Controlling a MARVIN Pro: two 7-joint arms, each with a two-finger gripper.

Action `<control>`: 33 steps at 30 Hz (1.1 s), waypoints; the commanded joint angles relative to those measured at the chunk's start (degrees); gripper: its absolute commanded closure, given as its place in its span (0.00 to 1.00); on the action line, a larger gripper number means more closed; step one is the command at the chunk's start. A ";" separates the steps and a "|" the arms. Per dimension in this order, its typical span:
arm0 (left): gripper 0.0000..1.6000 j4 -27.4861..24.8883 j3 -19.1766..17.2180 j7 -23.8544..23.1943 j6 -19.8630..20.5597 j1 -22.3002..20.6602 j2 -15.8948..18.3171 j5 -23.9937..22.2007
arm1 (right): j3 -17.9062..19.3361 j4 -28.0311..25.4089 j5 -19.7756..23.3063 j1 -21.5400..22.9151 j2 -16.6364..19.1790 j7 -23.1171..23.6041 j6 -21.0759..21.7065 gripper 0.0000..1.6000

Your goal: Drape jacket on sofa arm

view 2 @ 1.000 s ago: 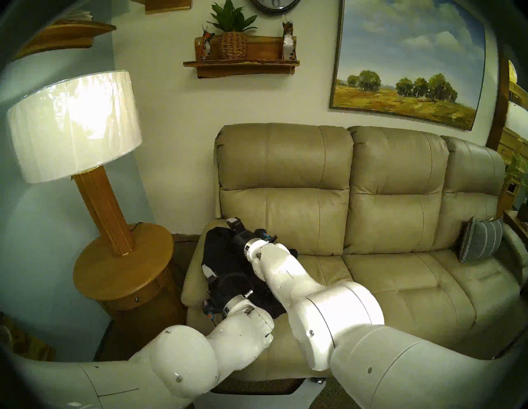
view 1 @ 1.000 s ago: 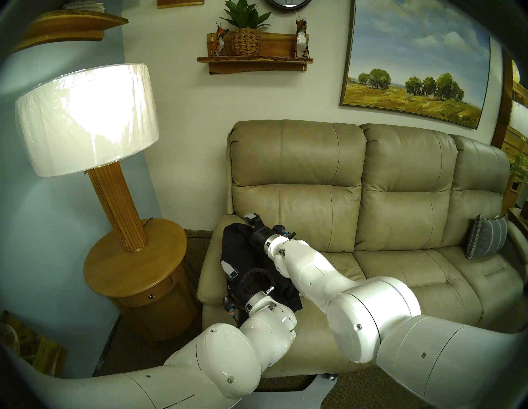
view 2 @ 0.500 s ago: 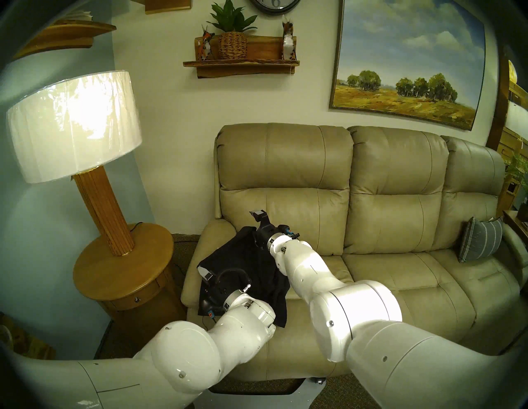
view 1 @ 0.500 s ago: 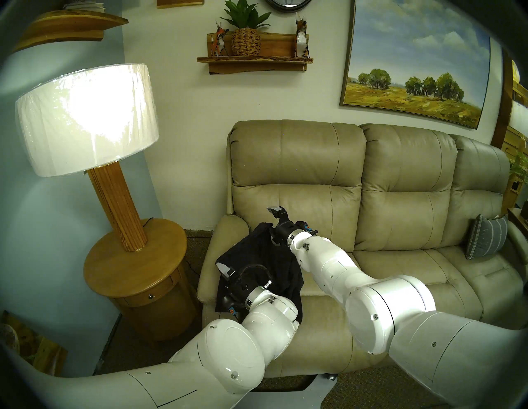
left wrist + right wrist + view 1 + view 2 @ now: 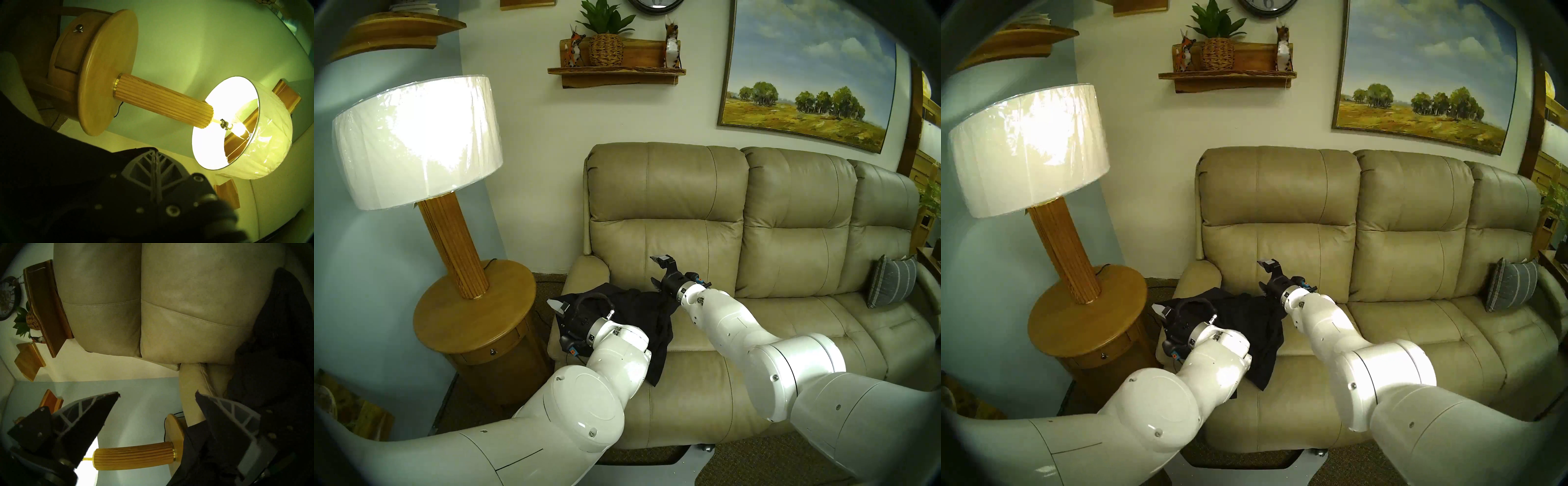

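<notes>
I am working in a home living room: a beige leather three-seat sofa (image 5: 755,271) is filling centre frame, a lit white-shaded wooden lamp (image 5: 415,142) glowing at left, a framed landscape painting (image 5: 806,74) hanging upper right.

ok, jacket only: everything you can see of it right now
The jacket is soft black fabric, crumpled, with no buttons or tag discernible. It lies spread across the front part of the beige sofa arm, its right side spilling onto the seat cushion with a corner hanging down over the seat front. The left gripper is shut, black cloth against its fingers; whether it pinches the cloth is unclear. The right gripper is open just beside the jacket's right edge, cloth draped by one finger.
</notes>
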 commanded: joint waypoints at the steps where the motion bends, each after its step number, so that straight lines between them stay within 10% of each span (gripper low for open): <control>1: 1.00 -5.91 -1.46 -2.58 -1.89 -1.53 1.77 -1.07 | -0.40 -0.69 -0.38 -0.65 2.06 1.29 2.09 0.00; 12: 1.00 -13.49 -5.98 0.64 -7.00 0.27 6.34 -3.20 | -1.31 -0.94 -1.16 -2.70 4.41 2.63 5.46 0.00; 33: 1.00 -23.73 -11.54 10.72 -14.12 7.95 3.89 -2.14 | -4.72 -4.61 -5.37 -7.93 7.90 9.52 13.26 0.00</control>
